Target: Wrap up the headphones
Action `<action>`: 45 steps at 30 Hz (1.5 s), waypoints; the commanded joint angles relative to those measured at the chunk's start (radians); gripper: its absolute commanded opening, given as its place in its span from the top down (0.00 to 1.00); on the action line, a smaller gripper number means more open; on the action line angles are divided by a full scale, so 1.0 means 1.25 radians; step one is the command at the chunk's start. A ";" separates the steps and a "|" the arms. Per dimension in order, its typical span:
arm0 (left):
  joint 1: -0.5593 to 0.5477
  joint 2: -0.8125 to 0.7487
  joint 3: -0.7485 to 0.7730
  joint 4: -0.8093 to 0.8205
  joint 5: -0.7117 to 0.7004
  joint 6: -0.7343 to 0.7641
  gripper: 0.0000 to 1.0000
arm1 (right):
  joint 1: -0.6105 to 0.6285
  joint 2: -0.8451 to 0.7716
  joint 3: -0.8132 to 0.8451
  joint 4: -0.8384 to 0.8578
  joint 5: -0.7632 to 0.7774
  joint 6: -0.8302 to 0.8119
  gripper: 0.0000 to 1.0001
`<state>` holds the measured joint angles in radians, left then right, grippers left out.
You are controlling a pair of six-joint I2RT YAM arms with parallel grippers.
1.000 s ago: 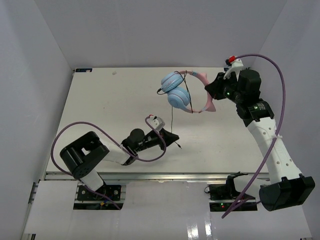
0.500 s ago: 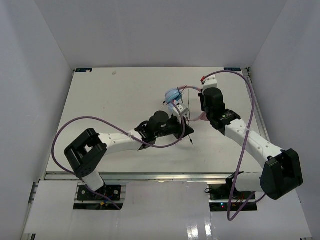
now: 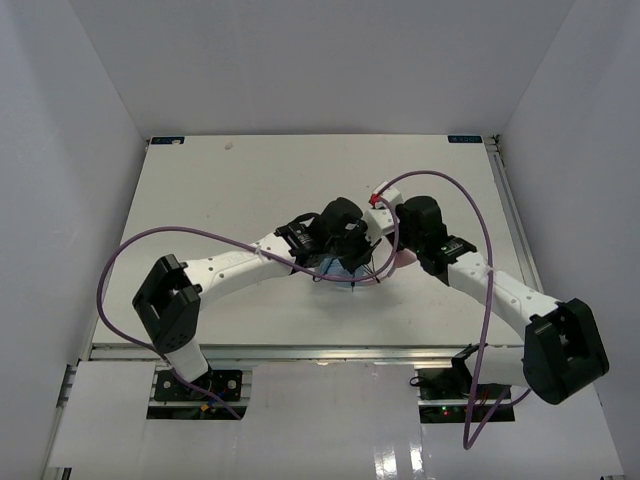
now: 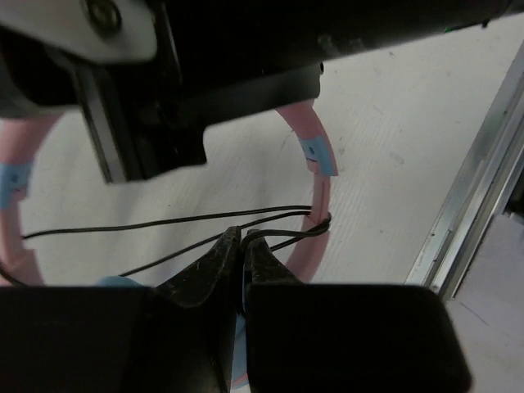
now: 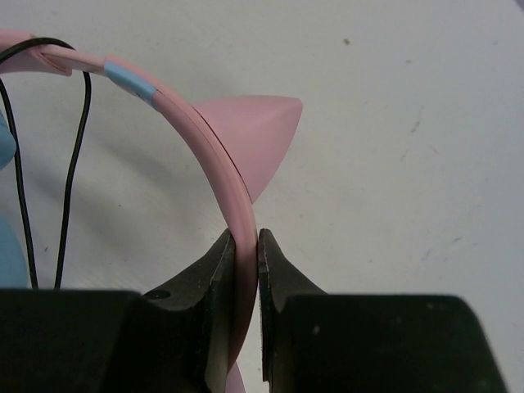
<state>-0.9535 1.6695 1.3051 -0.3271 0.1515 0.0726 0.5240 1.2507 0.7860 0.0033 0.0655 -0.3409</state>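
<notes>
Here the headphones (image 3: 335, 268) are held above the middle of the table (image 3: 230, 190), between both arms. The right fingers (image 5: 219, 258) clamp the pink headband (image 5: 209, 147) just below a cat-ear point (image 5: 254, 123). The left fingers (image 4: 217, 258) pinch the thin black cable (image 4: 164, 221) beside that headband.

The left arm (image 3: 225, 268) and right arm (image 3: 500, 285) are built alike, with white tubular links joined by chunky black joint housings. A thin purple cable (image 3: 130, 250) runs loose along each. A small red tag (image 3: 378, 190) marks a white block at the right wrist. The left end effector (image 4: 243, 237) and right end effector (image 5: 245, 237) have matte black fingers narrowing to wedge tips. A rounded white plate (image 4: 82, 33) on black housing carries a dark screw (image 4: 102, 10)
</notes>
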 commanded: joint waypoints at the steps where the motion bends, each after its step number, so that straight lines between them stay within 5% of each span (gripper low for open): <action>1: 0.012 0.017 0.042 -0.069 -0.056 0.110 0.81 | 0.001 0.043 -0.016 -0.001 -0.133 0.019 0.92; 8: 0.011 0.035 0.041 -0.068 -0.116 0.179 0.57 | -0.029 0.107 -0.006 -0.033 -0.230 0.066 0.92; 20: 0.012 0.081 -0.061 0.017 -0.208 0.200 0.45 | -0.091 0.202 0.026 -0.076 -0.309 0.121 0.91; 23: 0.017 0.071 -0.057 0.015 -0.230 0.196 0.34 | -0.119 0.239 0.042 -0.083 -0.323 0.131 0.79; 25: 0.025 0.045 -0.049 0.006 -0.227 0.182 0.22 | -0.140 0.269 0.076 -0.121 -0.358 0.113 0.43; 27: 0.032 0.012 -0.048 -0.002 -0.220 0.165 0.08 | -0.160 0.276 0.087 -0.135 -0.375 0.098 0.24; 30: 0.043 -0.065 -0.063 -0.015 -0.193 0.126 0.02 | -0.182 0.242 0.073 -0.133 -0.368 0.087 0.05; 37: 0.055 -0.234 -0.169 -0.014 -0.182 0.039 0.02 | -0.224 0.075 0.065 -0.165 -0.289 0.077 0.09; 45: 0.071 -0.477 -0.366 0.076 -0.069 -0.153 0.02 | -0.223 -0.153 -0.041 -0.066 -0.066 0.155 0.10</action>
